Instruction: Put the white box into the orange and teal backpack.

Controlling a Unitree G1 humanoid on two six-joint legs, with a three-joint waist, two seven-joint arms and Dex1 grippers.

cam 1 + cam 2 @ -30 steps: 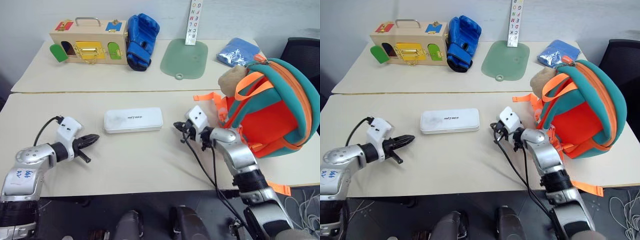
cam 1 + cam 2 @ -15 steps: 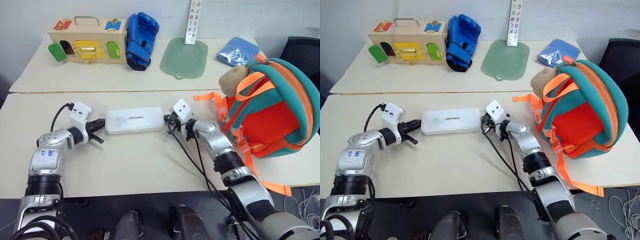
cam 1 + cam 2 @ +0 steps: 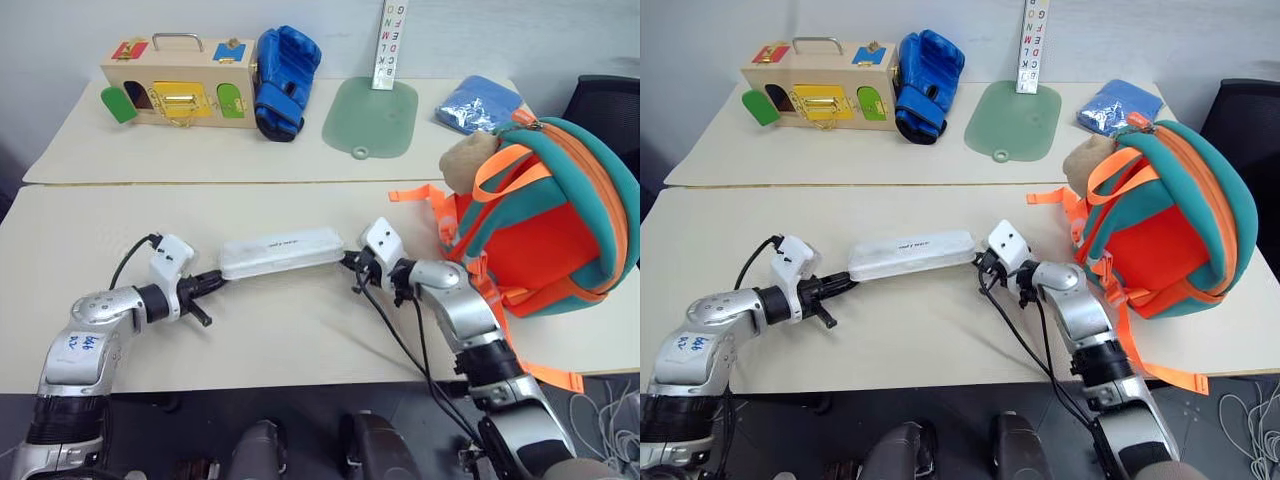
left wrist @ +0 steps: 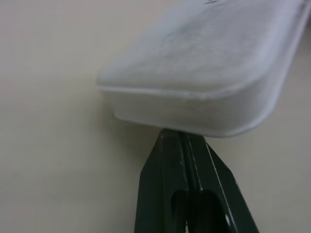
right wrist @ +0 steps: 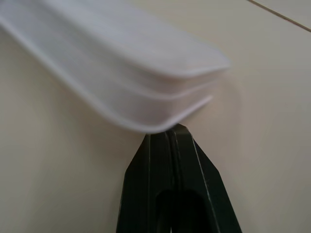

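Two cream tables stand edge to edge, the near one bearing the task's things. The orange and teal backpack sits upright at the right end of the near table, a tan plush toy at its top left and light-orange straps trailing toward the table's near edge. On the far table, from left to right, lie a wooden box with coloured doors, a blue boxing glove, a flat green mat with a lettered strip standing behind it, and a blue packet.

The white box is in the middle of the near table, left of the backpack and apart from it, its right end a little higher than its left. The left gripper, its two black fingers pressed together, meets the box's left end from below. The right gripper, fingers likewise pressed together, meets the box's right end. Both wrist views show closed fingertips tucked right under a rounded corner of the box; neither gripper pinches it.
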